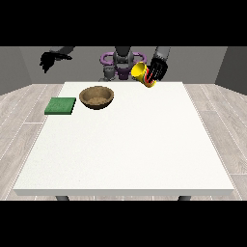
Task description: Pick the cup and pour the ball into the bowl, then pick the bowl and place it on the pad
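Large white rectangular table [125, 149] filling most of the front view, set on a pale grey plank floor [19, 125] with grey walls behind. At the far edge of the table, small at the top of the view, a humanoid robot [121, 61] with a grey torso and purple rings at the shoulders, both arms raised above the tabletop. On the table, towards the far left part, a round brown wooden bowl [97, 97], upright, mouth open upwards, inside brown, no ball to be made out within. Just to the left of the bowl, apart from it and near the table's left edge, a flat square green pad [61, 106], lying flat with nothing on it. Above the table's far edge, right of centre, a small yellow cup [141, 73], lifted clear of the surface and tilted, its open mouth turned towards the left of the view, in the direction of the bowl but well apart from it. Around the cup, the black hand at the view's right [158, 68], fingers curled about the cup's side, with the cup's thin red marks visible between them; cup held in the air rather than resting on anything. At the view's left, the other black hand [49, 60], raised well above and behind the table's left corner, away from pad and bowl alike, holding nothing; fingers seemingly spread and relaxed, pointing partly downwards. Ball too small or too hidden to locate, whether inside the cup or elsewhere.
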